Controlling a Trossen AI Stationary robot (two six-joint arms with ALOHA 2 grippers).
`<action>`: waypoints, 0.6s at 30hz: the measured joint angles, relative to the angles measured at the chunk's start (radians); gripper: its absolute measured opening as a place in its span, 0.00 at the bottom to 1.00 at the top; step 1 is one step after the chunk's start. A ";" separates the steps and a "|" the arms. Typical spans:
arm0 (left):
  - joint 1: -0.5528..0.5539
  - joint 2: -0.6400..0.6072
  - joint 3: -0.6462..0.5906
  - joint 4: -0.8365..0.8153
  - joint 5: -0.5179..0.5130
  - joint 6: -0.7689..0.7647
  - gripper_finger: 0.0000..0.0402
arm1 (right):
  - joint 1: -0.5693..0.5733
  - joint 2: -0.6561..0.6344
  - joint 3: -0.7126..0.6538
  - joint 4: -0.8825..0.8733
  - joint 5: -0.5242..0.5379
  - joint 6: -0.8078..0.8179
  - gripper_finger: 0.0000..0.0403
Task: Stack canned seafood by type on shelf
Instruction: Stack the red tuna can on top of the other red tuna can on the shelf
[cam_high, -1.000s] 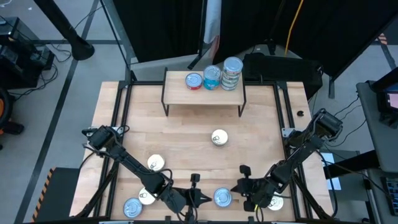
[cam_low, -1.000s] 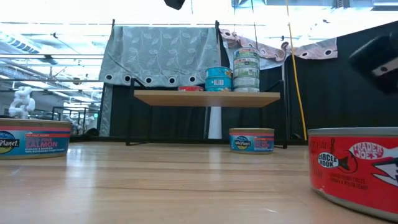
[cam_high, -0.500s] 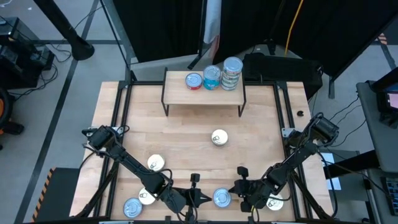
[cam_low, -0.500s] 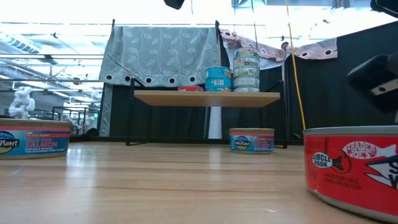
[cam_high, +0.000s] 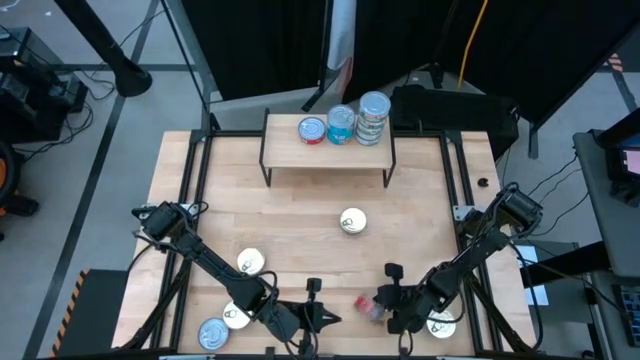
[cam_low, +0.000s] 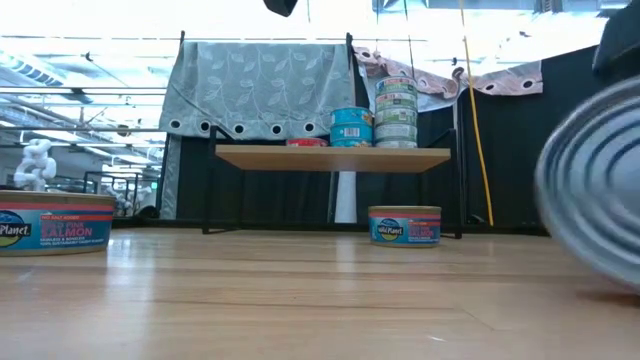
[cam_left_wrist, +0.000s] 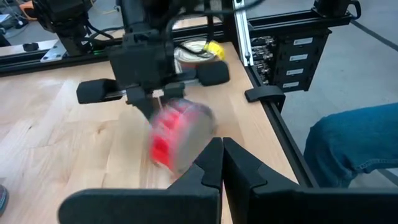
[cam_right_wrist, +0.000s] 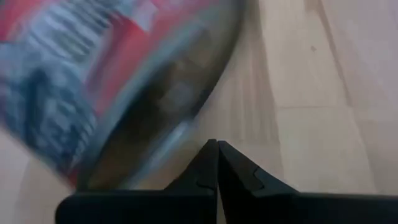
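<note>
Red-sided tin (cam_high: 370, 306): now tipped on edge, blurred, at near edge of surface (cam_high: 300, 215) beside right pincer (cam_high: 385, 303), closed, nothing gripped; half a second ago it lay flat. Must be righted before shelving. Left pincer (cam_high: 322, 319): closed, empty, nearby. Shelf (cam_high: 290, 152): three stacks.

A light wooden counter (cam_high: 300, 220) edged with black metal framing sits at the centre of a workshop with a grey floor (cam_high: 90, 170). Behind the counter hang black curtains (cam_high: 260, 40), and a pale grey-green cloth with a leaf pattern (cam_low: 260, 85) is draped over a rail just behind it. A yellow cable (cam_low: 472, 110) hangs down beside the cloth, on the black curtain. Beyond the counter, bright ceiling lights (cam_low: 90, 55) glow over metal racking. To one side of the counter stands a black equipment rack (cam_left_wrist: 292, 50), and close by it shows a person's knee in blue jeans (cam_left_wrist: 354, 143).
</note>
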 joint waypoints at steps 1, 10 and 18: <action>0.000 0.000 0.000 0.000 0.000 0.000 0.02 | -0.001 -0.001 0.000 0.004 0.001 0.001 0.00; 0.002 0.000 0.000 0.076 -0.001 0.070 0.02 | -0.008 -0.008 0.007 -0.051 0.047 0.046 0.00; 0.008 0.000 0.000 0.080 -0.060 0.064 0.07 | 0.036 -0.140 0.006 -0.196 0.081 0.146 0.00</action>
